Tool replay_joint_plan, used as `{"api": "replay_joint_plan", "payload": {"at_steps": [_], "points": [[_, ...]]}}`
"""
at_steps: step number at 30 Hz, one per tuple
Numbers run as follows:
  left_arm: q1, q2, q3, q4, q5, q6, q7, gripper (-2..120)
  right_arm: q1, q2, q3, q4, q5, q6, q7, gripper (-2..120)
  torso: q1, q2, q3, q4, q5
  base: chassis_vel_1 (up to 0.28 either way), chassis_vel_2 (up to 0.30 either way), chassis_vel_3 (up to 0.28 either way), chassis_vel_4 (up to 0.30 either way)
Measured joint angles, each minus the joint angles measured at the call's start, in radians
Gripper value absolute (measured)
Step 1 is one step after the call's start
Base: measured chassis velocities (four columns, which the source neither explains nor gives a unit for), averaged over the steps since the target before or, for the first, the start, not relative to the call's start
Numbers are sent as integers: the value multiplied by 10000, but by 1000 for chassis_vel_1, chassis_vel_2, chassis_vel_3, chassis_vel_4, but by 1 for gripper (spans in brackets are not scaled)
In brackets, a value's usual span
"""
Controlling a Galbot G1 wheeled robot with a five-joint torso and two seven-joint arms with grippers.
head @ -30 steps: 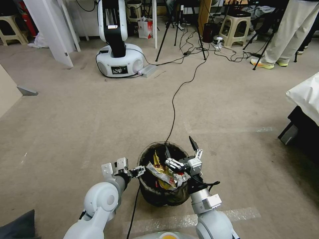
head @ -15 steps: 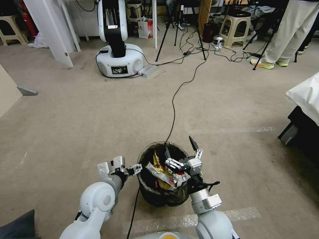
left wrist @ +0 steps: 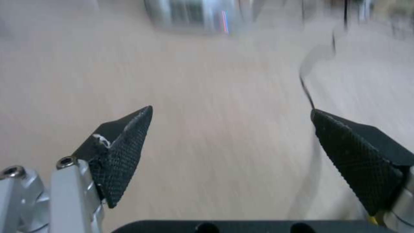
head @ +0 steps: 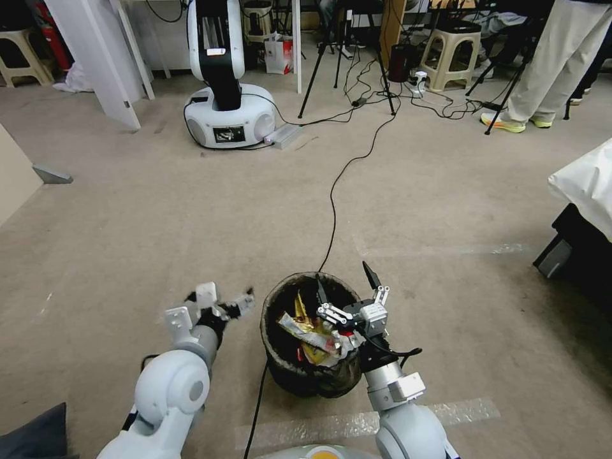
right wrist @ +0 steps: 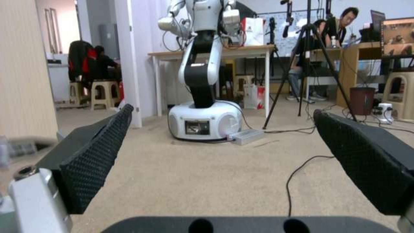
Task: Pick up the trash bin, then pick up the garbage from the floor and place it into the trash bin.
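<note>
- Head view showed the trash bin (head: 306,376) on the beige carpet (head: 159,223) just in front of the robot, between its two arms; it was round and lined with a dark, wrinkled plastic bag folded over the rim.
- Garbage (head: 312,328) lay inside the bin: crinkled foil wrappers in yellow, red and silver, piled up near the rim. Any print on them was too small to read.
- The right gripper (head: 344,287) hung over the far right side of the bin's mouth, its jaws spread wide and holding nothing; the right wrist view showed its black, cross-hatched pads (right wrist: 92,161) well apart with open carpet between them.
- The left gripper (head: 239,301) was moving up and away just left of the bin, apart from its rim, jaws wide open and empty; its pointed textured fingertips (left wrist: 127,142) framed bare carpet.
- A thin black cable (head: 331,210) ran across the carpet from the far side of the bin toward tripod legs (head: 319,70) at the back.
- A white and black robot base (head: 229,118) stood farther off with a small grey box (head: 284,135) beside it.
- Plastic stools (head: 449,54) and a white-draped piece of furniture (head: 586,185) bordered the room.
</note>
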Motion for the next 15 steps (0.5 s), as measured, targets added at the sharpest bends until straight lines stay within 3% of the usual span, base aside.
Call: {"api": "replay_joint_plan", "payload": {"at_steps": [2,4,7,10,15], "points": [[370,-250,-72,47,1618,-1368,233,99,0,0,0,1,0,0,0,100,0,0,0,-1,-1,0,0,0,0],[455,-299,-101,46,1902,-1662,265,99,1,0,0,1,0,0,0,100,0,0,0,-1,0,0,0,0,0],[626,-481,-251,132,2701,-2786,307,100,0,0,0,1,0,0,0,100,0,0,0,-3,0,0,0,0,0],[697,-610,-277,263,2910,-3372,305,100,0,0,-1,1,0,0,0,100,0,0,0,-2,-1,0,0,0,0],[704,-635,-285,298,2930,-3466,287,100,0,0,-1,1,0,0,0,100,0,0,0,-3,-1,0,0,0,0]]}}
